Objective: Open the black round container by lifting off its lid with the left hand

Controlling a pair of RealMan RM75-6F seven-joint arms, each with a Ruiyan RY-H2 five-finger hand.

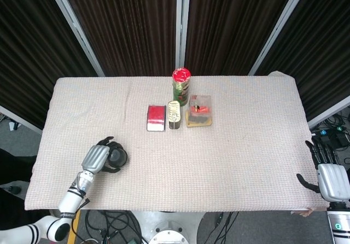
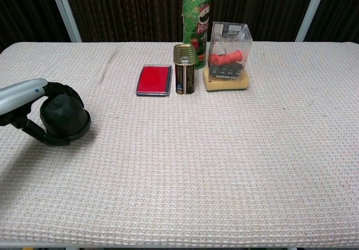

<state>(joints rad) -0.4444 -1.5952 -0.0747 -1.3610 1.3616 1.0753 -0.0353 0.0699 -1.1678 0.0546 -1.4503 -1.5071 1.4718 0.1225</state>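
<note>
The black round container (image 2: 66, 119) (image 1: 118, 156) is held just off the table near its front left edge, a dome on a wider base ring. My left hand (image 2: 25, 100) (image 1: 96, 158) grips it from the left, with dark fingers (image 2: 33, 131) curled round the dome. The seam between lid and base does not show, and the container looks slightly tilted. My right hand (image 1: 327, 174) shows only in the head view. It hangs at the table's front right corner, fingers apart and holding nothing.
At the back middle stand a red flat case (image 2: 154, 80), a small upright tin (image 2: 184, 69), a tall green crisp tube with a red lid (image 2: 196, 17), and a clear box holding red and black parts (image 2: 227, 56). A textured cloth (image 2: 224, 166) covers the table.
</note>
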